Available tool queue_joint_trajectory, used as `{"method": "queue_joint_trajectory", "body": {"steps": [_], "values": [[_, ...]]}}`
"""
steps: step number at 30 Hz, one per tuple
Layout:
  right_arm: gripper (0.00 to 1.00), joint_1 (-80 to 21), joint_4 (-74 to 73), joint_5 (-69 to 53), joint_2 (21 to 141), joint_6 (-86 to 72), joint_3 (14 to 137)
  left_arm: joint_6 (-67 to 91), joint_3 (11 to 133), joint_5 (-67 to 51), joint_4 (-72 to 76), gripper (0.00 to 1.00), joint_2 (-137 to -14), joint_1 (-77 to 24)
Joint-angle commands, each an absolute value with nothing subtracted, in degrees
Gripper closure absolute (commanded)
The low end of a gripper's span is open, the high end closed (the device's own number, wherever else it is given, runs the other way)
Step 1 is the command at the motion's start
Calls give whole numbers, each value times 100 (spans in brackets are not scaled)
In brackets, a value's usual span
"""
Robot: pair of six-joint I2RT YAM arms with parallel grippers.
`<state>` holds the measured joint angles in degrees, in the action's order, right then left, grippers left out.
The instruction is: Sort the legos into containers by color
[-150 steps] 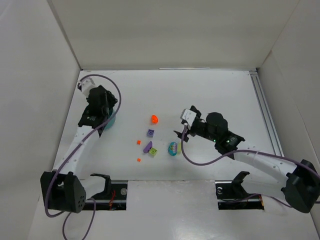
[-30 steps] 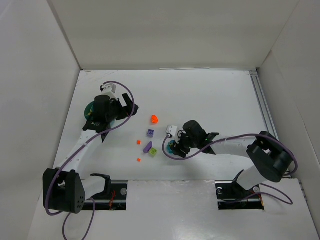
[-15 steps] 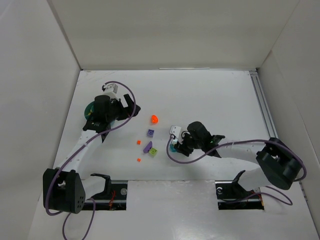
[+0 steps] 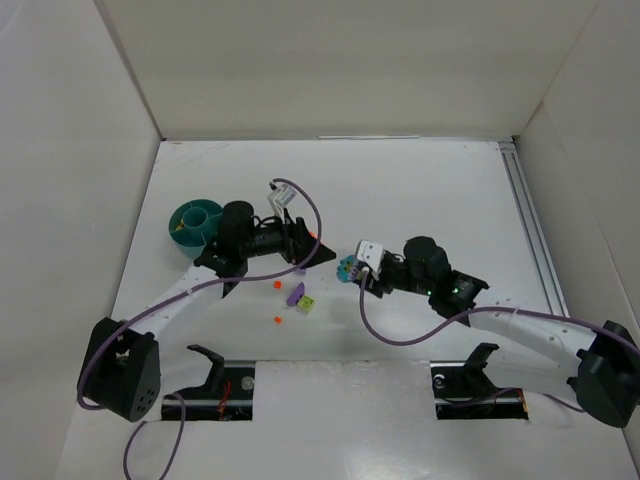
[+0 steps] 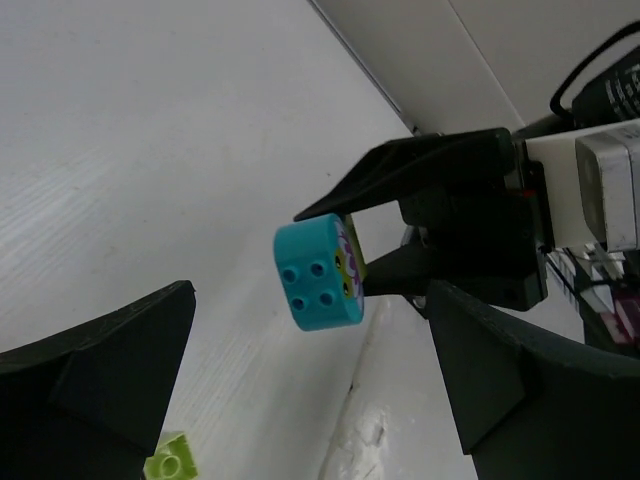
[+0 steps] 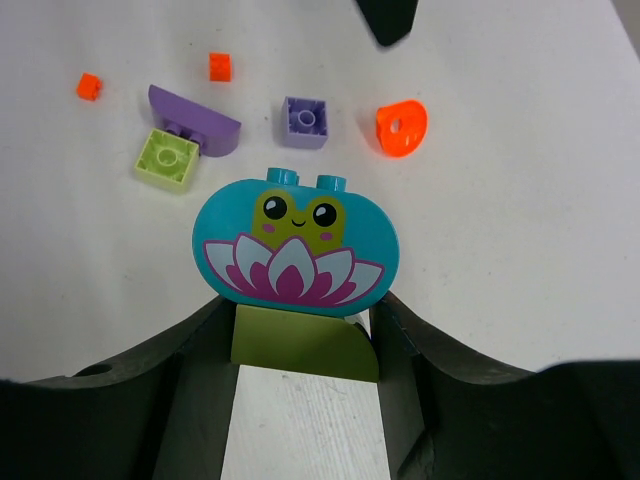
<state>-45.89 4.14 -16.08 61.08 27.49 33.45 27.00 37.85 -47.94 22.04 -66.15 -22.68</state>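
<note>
My right gripper (image 4: 354,270) (image 6: 300,305) is shut on a cyan lego (image 4: 347,267) (image 6: 295,250) printed with a frog and lotus, an olive-green piece (image 6: 300,345) under it, lifted off the table. My left gripper (image 4: 303,250) (image 5: 310,310) stands open and empty right beside it, facing the cyan lego (image 5: 318,272). On the table lie an orange ring (image 6: 402,130), a purple square brick (image 6: 304,120), a purple curved piece (image 4: 295,293) (image 6: 195,125), a lime brick (image 4: 307,302) (image 6: 167,158) and two orange bits (image 4: 276,284) (image 4: 277,319). The teal tub (image 4: 195,225) stands at the left.
White walls close the table on the left, back and right. A metal rail (image 4: 528,215) runs along the right edge. Both arms' purple cables loop over the middle of the table.
My left arm has swung right from the tub to the table's middle. My right gripper has lifted the cyan lego off the table.
</note>
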Motion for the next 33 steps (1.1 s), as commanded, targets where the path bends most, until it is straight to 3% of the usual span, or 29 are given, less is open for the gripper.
{"method": "queue_joint_trajectory", "body": {"steps": [1, 11, 14, 18, 19, 23, 26, 33], "values": [[59, -4641, 598, -1819, 5994, 2909, 3656, 2804, 3998, -5194, 2742, 0, -6845, -2601], [59, -4693, 650, -1872, 5994, 3023, 3973, 2689, 4482, -4702, 2470, 3, -7593, -3286], [59, -4693, 650, -1872, 6099, 3076, 3973, 2689, 4597, -4808, 2522, 15, -7664, -3392], [59, -4693, 650, -1767, 6152, 3076, 3973, 2689, 4597, -4921, 2522, 46, -7726, -3393], [59, -4693, 650, -1767, 6152, 3076, 3973, 2689, 4597, -4922, 2522, 59, -7726, -3393], [59, -4693, 650, -1714, 6266, 3076, 3973, 2689, 4597, -4922, 2522, 88, -7673, -3393], [59, -4693, 650, -1714, 6319, 3015, 3842, 2689, 4597, -4860, 2452, 99, -7542, -3393], [59, -4693, 711, -1600, 6696, 2760, 3508, 2637, 4597, -4711, 2180, 100, -7277, -2682]]}}
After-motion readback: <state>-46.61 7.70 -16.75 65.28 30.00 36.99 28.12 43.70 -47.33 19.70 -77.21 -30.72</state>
